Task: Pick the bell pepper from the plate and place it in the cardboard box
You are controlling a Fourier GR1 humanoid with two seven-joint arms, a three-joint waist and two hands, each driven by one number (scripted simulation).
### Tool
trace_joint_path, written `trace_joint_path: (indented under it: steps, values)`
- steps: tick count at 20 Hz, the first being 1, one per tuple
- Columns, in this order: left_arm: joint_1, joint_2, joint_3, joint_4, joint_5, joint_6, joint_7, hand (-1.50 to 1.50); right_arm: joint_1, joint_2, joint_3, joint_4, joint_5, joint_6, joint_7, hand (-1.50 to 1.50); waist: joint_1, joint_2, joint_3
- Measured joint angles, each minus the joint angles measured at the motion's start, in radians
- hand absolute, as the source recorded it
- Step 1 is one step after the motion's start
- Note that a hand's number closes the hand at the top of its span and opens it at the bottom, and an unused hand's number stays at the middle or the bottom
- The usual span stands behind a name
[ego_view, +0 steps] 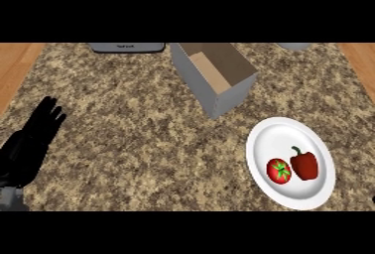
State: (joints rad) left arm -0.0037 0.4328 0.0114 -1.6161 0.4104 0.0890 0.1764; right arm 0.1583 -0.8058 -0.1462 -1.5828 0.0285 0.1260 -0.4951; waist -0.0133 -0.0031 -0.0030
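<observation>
Your left hand rests at the lower left of the head view, fingers straight and pointing up over the speckled granite counter, holding nothing; only a tiny black bit of your right hand shows, low at the right edge. You can see the bell pepper, dark red with a curved stem, lying on the white plate at the lower right, toward the plate's right half. Just beside it on its left lies a tomato with a green star-shaped top, the two close together or touching. You will find the cardboard box above and to the left of the plate, near it but apart, open at the top, with grey outer walls and a brown inside. At the far edge of the counter a grey, flat object and a pale rounded one are cut off by the view. Wooden floor shows on both sides.
</observation>
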Motion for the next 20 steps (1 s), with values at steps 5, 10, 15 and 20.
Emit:
trace_joint_path:
  steps: [5, 10, 15, 20]
  values:
    - [-0.008, -0.012, -0.007, 0.002, -0.008, 0.005, 0.007, 0.0, 0.027, -0.12, 0.056, -0.125, 0.148, 0.027, 0.223, -1.5, 0.004, 0.001, -0.001]
    - [-0.015, -0.01, 0.002, 0.003, -0.008, -0.01, 0.009, 0.0, -0.008, -0.149, 0.149, -0.246, 0.219, 0.111, 0.497, -1.5, 0.017, 0.003, 0.0]
    - [-0.022, -0.017, 0.011, 0.005, -0.013, -0.022, 0.021, 0.0, -0.082, -0.113, 0.224, -0.296, 0.214, 0.225, 0.722, -1.5, 0.02, 0.003, 0.001]
    - [-0.008, -0.038, 0.022, -0.012, -0.031, -0.031, 0.022, 0.0, -0.125, -0.048, 0.265, -0.259, 0.261, 0.292, 0.802, -1.5, 0.019, 0.003, 0.002]
